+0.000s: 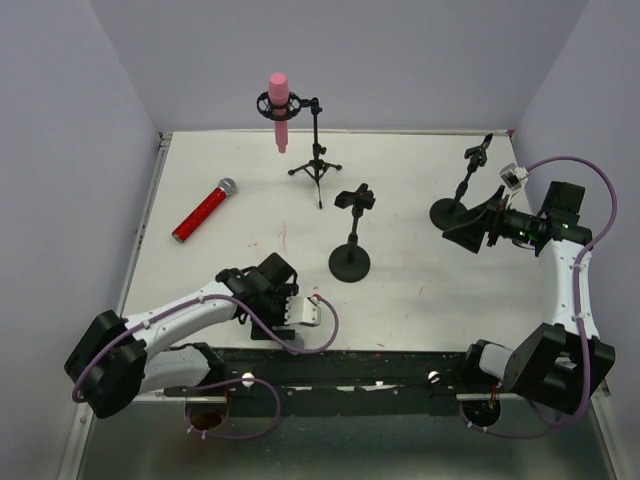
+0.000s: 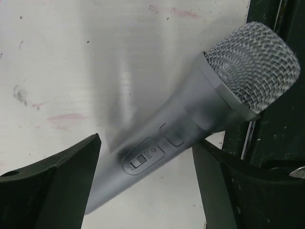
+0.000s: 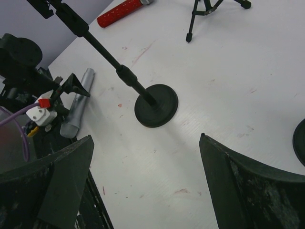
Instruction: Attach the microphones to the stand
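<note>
The silver-grey microphone [image 2: 181, 119] with a mesh head lies flat on the table near the front edge; it also shows in the right wrist view [image 3: 76, 102]. My left gripper [image 2: 145, 140] is open and straddles its body, low over the table [image 1: 275, 300]. The pink microphone [image 1: 278, 105] sits in the shock mount of the tripod stand [image 1: 318, 165] at the back. The red microphone [image 1: 203, 210] lies on the table at the left. My right gripper [image 3: 145, 138] is open and empty, beside the right stand's base [image 1: 447, 212].
A round-base stand [image 1: 350, 262] with an empty clip [image 1: 355, 198] stands mid-table; it also shows in the right wrist view [image 3: 156, 106]. The right stand carries an empty clip [image 1: 478, 155]. The table's black front rail [image 1: 350, 365] runs just in front of the left gripper.
</note>
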`<state>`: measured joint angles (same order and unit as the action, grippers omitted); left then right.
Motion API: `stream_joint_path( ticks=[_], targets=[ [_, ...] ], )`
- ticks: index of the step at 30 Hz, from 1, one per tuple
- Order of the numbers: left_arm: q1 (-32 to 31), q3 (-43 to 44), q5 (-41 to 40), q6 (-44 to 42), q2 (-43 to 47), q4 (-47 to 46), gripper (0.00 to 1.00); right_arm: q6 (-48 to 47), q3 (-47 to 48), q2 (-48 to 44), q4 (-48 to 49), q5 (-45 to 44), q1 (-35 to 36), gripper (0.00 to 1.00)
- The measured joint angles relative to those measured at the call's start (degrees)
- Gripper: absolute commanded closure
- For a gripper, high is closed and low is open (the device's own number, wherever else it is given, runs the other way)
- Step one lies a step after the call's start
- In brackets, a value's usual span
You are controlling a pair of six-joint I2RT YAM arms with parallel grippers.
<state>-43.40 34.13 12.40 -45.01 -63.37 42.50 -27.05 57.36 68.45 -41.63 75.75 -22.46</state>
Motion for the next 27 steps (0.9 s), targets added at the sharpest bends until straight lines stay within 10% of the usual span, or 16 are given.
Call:
stream_joint_path(
  ticks=[7,13,15,27],
  targets=[
    [-2.9,0.3,-0.8,0.6,-6.3,-4.0,0.37,0.0,0.0,-0.5,0.0,0.1,0.0,0.0],
    [-4.3,3.6,-0.7,0.8,-11.0,-4.9,0.72,0.0,0.0,-0.5,0.0,0.1,0.0,0.0],
    [-4.5,4.6,-0.6,1.0,-12.3,-5.2,1.0,0.0,0.0,-0.5,0.0,0.1,0.0,0.0],
    [-5.7,7.2,0.3,9.5,-0.6,-8.7,1.0,0.0,-1.0,-0.6,0.7,0.0,0.0,0.0]
  ],
)
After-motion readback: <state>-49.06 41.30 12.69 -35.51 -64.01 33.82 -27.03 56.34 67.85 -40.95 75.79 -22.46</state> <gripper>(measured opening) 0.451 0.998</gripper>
